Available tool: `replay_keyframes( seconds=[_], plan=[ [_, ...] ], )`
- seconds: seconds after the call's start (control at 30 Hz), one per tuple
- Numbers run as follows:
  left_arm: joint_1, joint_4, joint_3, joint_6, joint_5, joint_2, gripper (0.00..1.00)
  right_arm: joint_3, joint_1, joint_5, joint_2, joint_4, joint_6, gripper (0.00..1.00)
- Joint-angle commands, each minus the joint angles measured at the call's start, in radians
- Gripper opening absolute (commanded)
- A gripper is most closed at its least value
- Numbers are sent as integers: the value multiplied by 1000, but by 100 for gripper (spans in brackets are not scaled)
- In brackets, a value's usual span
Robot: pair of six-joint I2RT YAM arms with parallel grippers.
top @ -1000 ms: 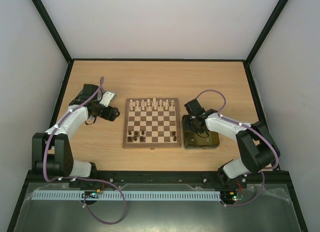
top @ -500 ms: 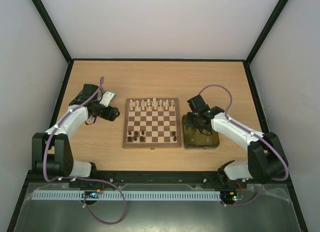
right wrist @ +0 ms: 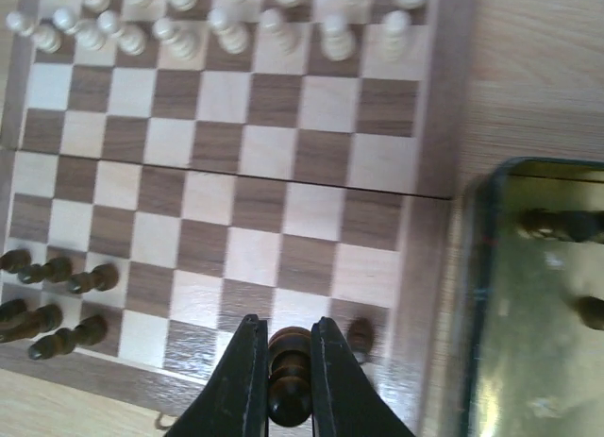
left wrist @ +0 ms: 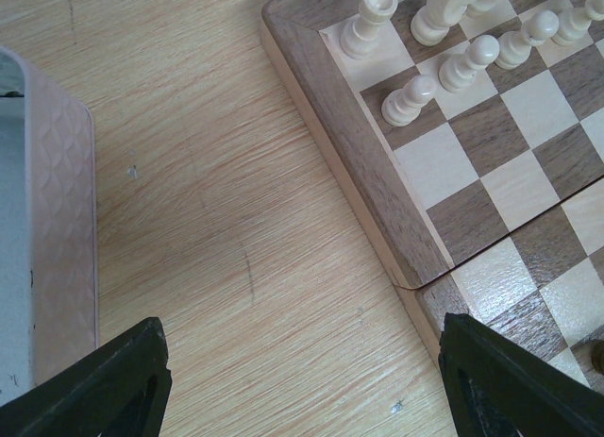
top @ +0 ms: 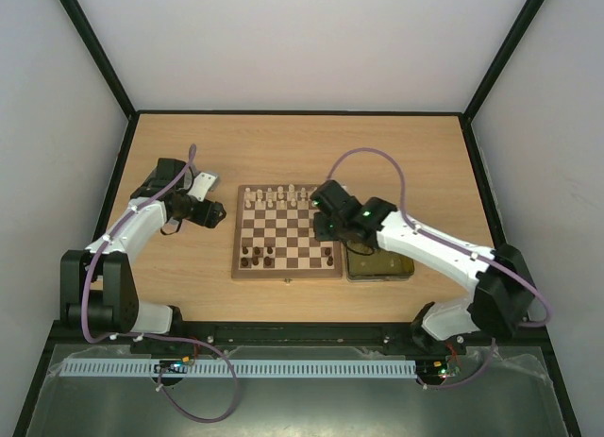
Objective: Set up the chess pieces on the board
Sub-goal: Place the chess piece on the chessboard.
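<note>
The board [top: 287, 233] lies mid-table. Pale cream pieces [top: 283, 196] fill its far rows. Several dark pieces [top: 257, 257] stand at its near left, and two dark pieces [top: 329, 256] at its near right. My right gripper [right wrist: 285, 385] is shut on a dark brown piece [right wrist: 289, 371], held above the board's near right squares, beside another dark piece [right wrist: 360, 335]. In the top view the right gripper [top: 327, 220] hangs over the board's right side. My left gripper [left wrist: 302, 380] is open and empty over bare table by the board's left edge [left wrist: 330, 135], and shows in the top view [top: 215, 214].
A yellow-lined tin [top: 379, 262] sits right of the board, with dark pieces [right wrist: 557, 226] in it. A silver tin lid [top: 202, 184] lies far left of the board; its edge shows in the left wrist view [left wrist: 57, 239]. Black frame posts bound the table.
My right arm has swung left from over the tin to above the board's right side, carrying a dark piece. The left arm has not moved.
</note>
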Motion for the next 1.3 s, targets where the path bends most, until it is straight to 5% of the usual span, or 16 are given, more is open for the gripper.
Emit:
replay_keyframes(
  seconds=[0.0,0.4,1.27],
  plan=[
    [7,-3,-8,-1,5,-14,79,68,95,66,105,-23,50,2],
    [10,1,-9,-1,2,-19,79,194,249,118,335,-3,58,2],
    [15,3,-8,0,7,-21,79,300,277,85,496,9,29,2]
  ],
)
